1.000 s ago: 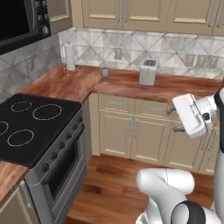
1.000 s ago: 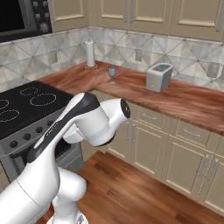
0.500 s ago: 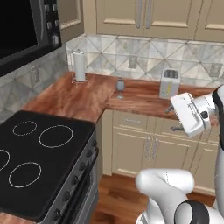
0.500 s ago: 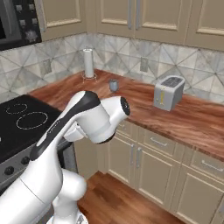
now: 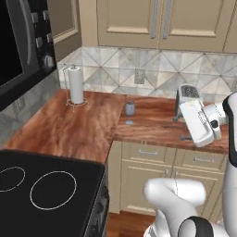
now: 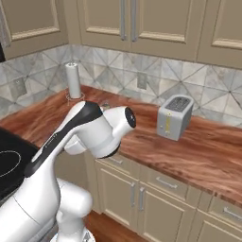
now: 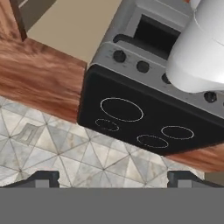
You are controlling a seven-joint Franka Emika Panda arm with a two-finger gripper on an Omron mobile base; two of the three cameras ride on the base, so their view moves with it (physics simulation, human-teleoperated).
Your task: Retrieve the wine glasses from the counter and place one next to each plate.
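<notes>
We see one wine glass [image 5: 130, 109] standing upright on the reddish-brown tabletop [image 5: 83, 127], near the inner corner where its two runs meet and a little back from the front edge. A paper towel roll [image 5: 76, 84] stands upright by the tiled back wall toward the left, well apart from the glass. A silver toaster [image 6: 174, 116] sits farther right, near the back edge. At the left end of the tabletop lies a black stovetop [image 5: 41, 190] with ring markings. Our end effector [image 7: 113, 177] is released, its two dark fingertips [image 7: 43, 178] set wide apart with nothing between them; in the hand view it faces the backsplash tiles and the stove.
</notes>
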